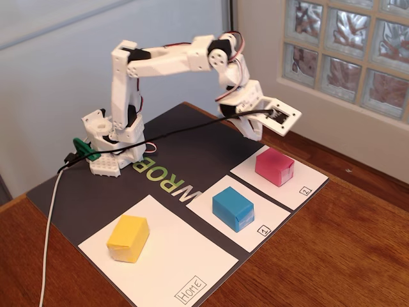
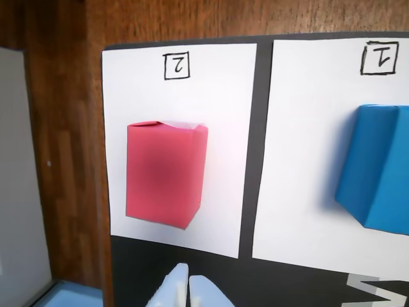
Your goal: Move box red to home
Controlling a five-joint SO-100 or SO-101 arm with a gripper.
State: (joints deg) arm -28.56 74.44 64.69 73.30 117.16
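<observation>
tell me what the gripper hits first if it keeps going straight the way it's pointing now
Probably the red box on sheet 2: in the wrist view the gripper, fingertips together, points right at it. It might meet the dark mat first; depth is unclear.

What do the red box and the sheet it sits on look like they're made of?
The red box looks like folded matte paper or thin card: flat colour, crisp edges and a small fold seam along its top edge. The sheet marked 2 under it looks like plain white paper, flat and matte, with a hand-drawn boxed number. What is inside the box cannot be told.
</observation>
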